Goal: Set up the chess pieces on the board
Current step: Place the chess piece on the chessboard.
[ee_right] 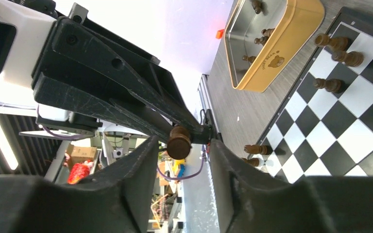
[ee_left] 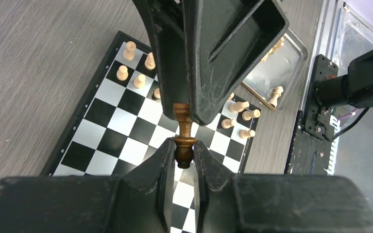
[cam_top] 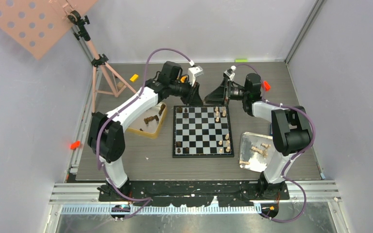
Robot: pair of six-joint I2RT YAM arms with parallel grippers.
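The dark chess piece (ee_left: 183,138) is glossy varnished wood, the pale chess pieces (ee_left: 139,81) matt bare wood, and the board (ee_left: 109,141) is smooth with a slight sheen. The table (ee_left: 34,58) looks matt grey wood-grain; the tray (ee_left: 286,68) is shiny bare metal, the tin (ee_right: 272,68) glossy gold outside and plain metal inside. The right gripper's fingers (ee_left: 223,53) are matt black plastic, scuffed and scratched.

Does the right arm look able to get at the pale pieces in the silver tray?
Probably yes. The right gripper is open, only flanking the dark piece the left gripper holds, and the pale pieces lie uncovered in the silver tray near its base.
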